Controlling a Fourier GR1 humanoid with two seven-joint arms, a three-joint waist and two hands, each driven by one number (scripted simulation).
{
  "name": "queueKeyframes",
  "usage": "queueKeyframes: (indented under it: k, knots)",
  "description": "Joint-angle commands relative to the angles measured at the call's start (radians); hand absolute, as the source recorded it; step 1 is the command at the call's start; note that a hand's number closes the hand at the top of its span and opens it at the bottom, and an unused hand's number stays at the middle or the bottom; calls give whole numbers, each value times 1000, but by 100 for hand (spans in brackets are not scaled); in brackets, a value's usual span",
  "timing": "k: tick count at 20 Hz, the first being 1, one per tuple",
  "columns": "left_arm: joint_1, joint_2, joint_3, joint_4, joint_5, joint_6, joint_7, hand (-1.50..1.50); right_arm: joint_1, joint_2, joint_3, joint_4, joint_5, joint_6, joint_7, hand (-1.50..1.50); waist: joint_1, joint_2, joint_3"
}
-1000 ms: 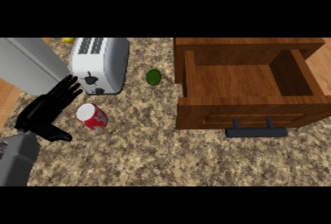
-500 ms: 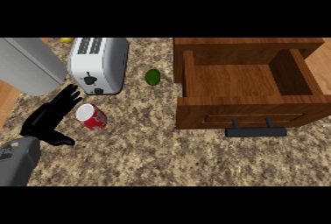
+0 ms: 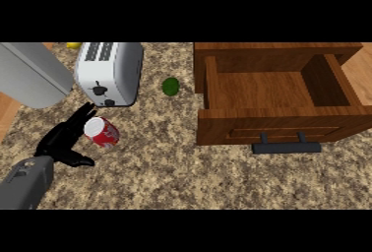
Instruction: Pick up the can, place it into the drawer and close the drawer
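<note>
A red can (image 3: 102,133) with a white top stands upright on the speckled counter, just in front of the toaster. My left hand (image 3: 61,141) is right beside the can's left side. Its fingers (image 3: 81,114) stretch straight up along the can's top rim and its thumb (image 3: 78,160) sticks out below the can, so the hand is open and not curled round it. The wooden drawer (image 3: 209,93) stands pulled open at the right with a bare inside and a dark handle (image 3: 287,147) at its front. My right hand does not show.
A white toaster (image 3: 109,72) stands behind the can. A grey appliance (image 3: 30,74) fills the far left corner. A small green round object (image 3: 170,86) lies between toaster and drawer. A yellow object (image 3: 73,45) peeks out at the back edge.
My left hand has slid down and slightly right, closing in on the can's left side. The can and the drawer have not moved.
</note>
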Motion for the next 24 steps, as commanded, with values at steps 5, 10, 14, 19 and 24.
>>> queueKeyframes:
  k: [5,10,14,19,24]
  knots:
    - [-15,-12,2,120,-26,-51,-104,-150,38,48,-5,-48,-27,23,10,-150,-10,2,-1]
    - [-51,-49,25,147,-5,-40,-94,-150,-6,-4,-11,-25,-51,19,44,-150,-12,5,-2]
    - [-46,-54,40,151,9,-58,-104,150,24,19,-30,-29,-37,34,33,-150,-12,5,-1]
    - [-99,-61,30,153,18,-186,14,150,35,52,-23,-77,-44,22,50,-150,-5,1,0]
    - [-95,-122,18,82,21,-219,-37,150,58,57,-25,-58,-60,64,41,-150,-2,-2,0]
